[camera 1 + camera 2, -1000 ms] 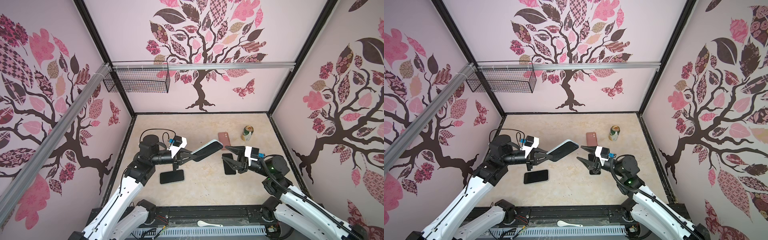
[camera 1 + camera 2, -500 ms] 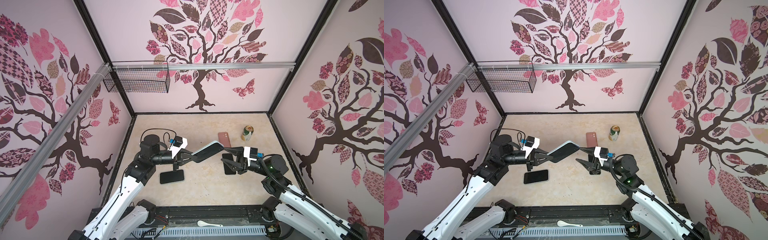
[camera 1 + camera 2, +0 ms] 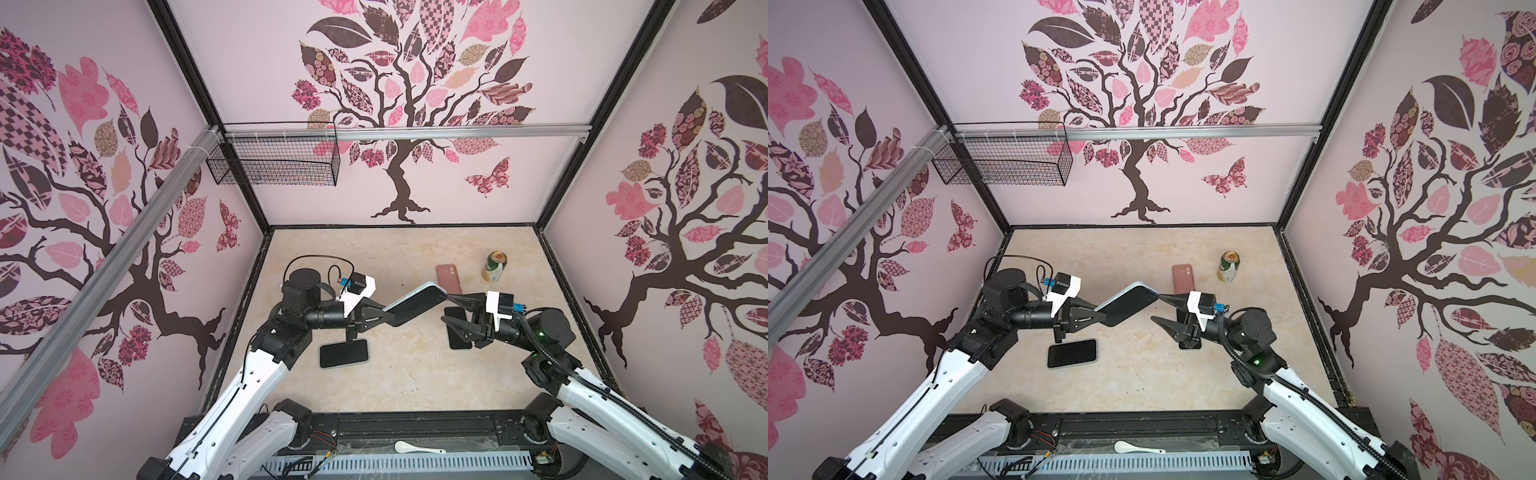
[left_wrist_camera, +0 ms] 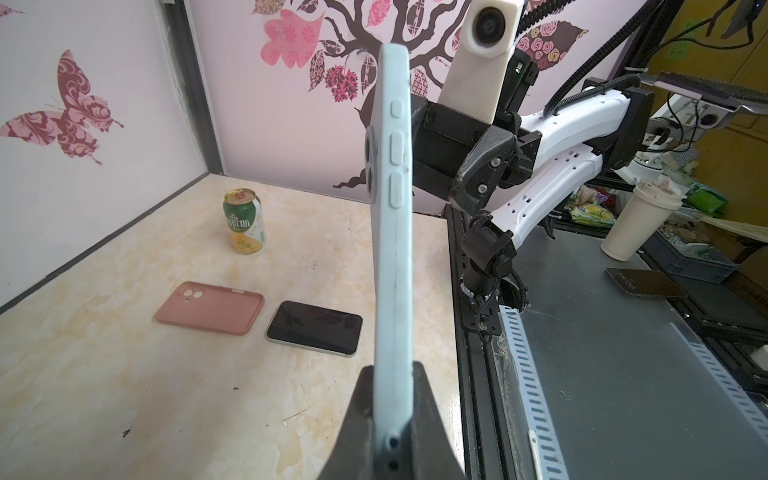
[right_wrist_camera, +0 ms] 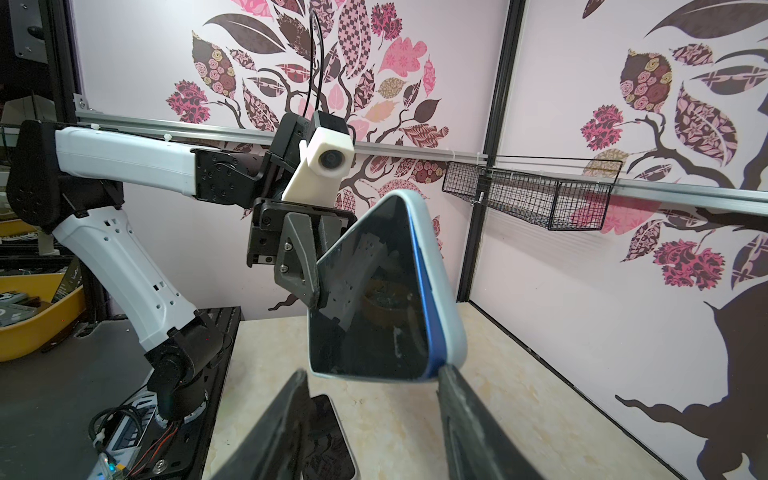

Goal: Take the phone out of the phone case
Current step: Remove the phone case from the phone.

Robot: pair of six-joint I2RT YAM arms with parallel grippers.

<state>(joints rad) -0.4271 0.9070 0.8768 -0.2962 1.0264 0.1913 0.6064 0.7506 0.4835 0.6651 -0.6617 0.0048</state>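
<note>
Above the middle of the surface, the left end effector is clamped on one end of the light blue phone case. It holds the case tilted in the air, with the phone seated inside, screen dark. Opposite, the right end effector has its jaws apart, one fingertip touching the case's far corner. A bare black phone lies under the left arm and a second black phone under the right. A pink case and a beer can sit farther back.
</note>
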